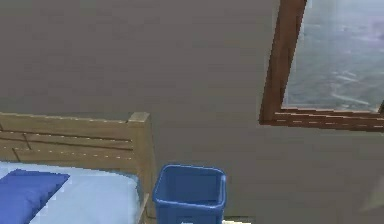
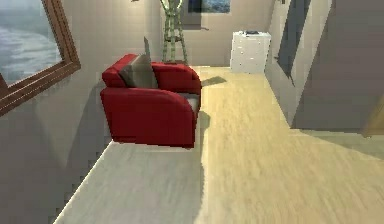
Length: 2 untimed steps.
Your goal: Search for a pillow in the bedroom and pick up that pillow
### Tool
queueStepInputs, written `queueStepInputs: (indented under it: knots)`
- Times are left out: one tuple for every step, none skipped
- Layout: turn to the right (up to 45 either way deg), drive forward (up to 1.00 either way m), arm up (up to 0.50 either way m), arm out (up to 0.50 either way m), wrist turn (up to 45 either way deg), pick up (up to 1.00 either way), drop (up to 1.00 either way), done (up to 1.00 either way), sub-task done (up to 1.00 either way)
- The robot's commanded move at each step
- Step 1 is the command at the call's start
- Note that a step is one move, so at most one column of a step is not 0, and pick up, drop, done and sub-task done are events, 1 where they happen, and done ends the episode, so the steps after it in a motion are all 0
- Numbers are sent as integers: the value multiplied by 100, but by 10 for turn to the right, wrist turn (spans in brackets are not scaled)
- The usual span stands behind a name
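Observation:
A dark blue pillow (image 1: pixel 28 190) lies on a pale blue bed (image 1: pixel 95 195) at the forward view's lower left. The bed has a light wooden headboard (image 1: pixel 75 140) against the grey wall. In the arm side view a grey cushion (image 2: pixel 140 72) leans in the corner of a red armchair (image 2: pixel 150 100).
A blue bin (image 1: pixel 189 194) stands on the floor beside the bed's corner post. A wood-framed window (image 1: pixel 330 65) sits in the wall at upper right, and another window (image 2: pixel 30 45) is beside the armchair. A white drawer unit (image 2: pixel 251 51) and a tall wooden stand (image 2: pixel 174 35) are far back. Light wooden floor (image 2: pixel 250 150) lies open.

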Motion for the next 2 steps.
queueStepInputs:
  knots:
    - [0,30,0,0,0,0,0,0,0]
    - [-450,0,0,0,0,0,0,0,0]
